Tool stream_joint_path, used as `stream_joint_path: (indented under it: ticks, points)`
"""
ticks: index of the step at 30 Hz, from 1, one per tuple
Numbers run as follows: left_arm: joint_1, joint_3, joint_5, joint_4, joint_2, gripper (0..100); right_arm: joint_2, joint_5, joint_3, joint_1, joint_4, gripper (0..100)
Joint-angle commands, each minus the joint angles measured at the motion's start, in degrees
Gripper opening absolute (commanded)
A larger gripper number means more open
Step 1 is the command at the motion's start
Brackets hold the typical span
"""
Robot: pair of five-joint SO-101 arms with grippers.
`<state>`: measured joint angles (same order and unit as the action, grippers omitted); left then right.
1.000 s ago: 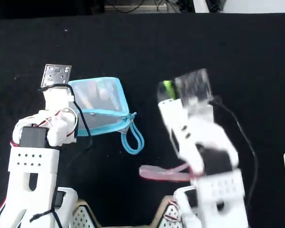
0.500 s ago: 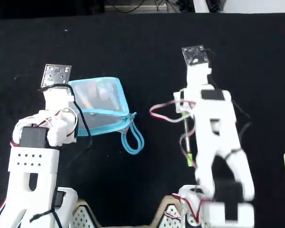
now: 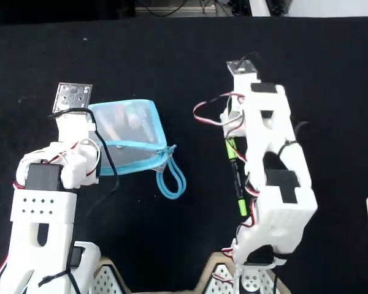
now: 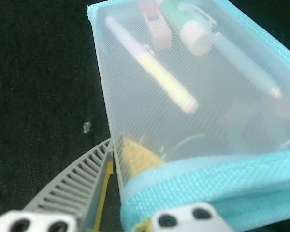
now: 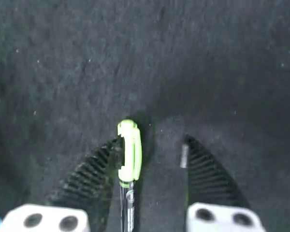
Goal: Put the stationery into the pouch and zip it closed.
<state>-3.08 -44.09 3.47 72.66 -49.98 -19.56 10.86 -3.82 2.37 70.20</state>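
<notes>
High view: the blue mesh pouch (image 3: 132, 138) lies on the black table (image 3: 331, 73), its cord loop (image 3: 172, 179) trailing toward the arms' bases. The left arm (image 3: 55, 171) stands at the pouch's left edge; the right arm (image 3: 270, 153) stretches out, well apart from it, above a green-and-black pen (image 3: 238, 180).

Left wrist view: the left gripper (image 4: 113, 164) clamps the pouch's zip edge, with a pale marker (image 4: 159, 79) and other stationery visible through the mesh.

Right wrist view: the right gripper (image 5: 152, 140) is partly open, the pen's green cap resting against one finger.
</notes>
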Motion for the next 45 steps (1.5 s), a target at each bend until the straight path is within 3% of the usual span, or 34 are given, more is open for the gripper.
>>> stream_joint_path:
  ticks: [1, 7, 13, 21, 29, 37, 45]
  points:
    - [0.40, -1.01, 0.18, 0.35, 0.35, 3, 0.22, -0.53, 7.16, 0.44, 6.33, 19.1]
    - [0.40, -1.01, 0.18, 0.35, 0.35, 3, 0.22, -0.09, 3.47, -1.93, 5.63, 19.0]
    - [0.40, -1.01, 0.18, 0.44, 0.35, 3, 0.31, 0.70, -6.11, -2.37, -7.74, 17.9]
    - [0.40, -0.75, 0.18, 0.44, 0.35, 3, 10.33, 2.46, -20.35, -2.64, -17.41, 18.1]
    - [0.40, -0.92, 0.18, 0.35, 0.35, 3, 12.26, 1.93, -19.38, -2.37, -9.23, 18.3]
    - [0.40, -1.01, 0.18, 0.35, 0.35, 3, 12.18, 2.37, -21.58, -2.37, -16.53, 18.1]
    - [0.40, -1.01, 0.18, 0.35, 0.35, 3, 12.18, 1.93, -17.98, -2.46, -3.96, 18.2]
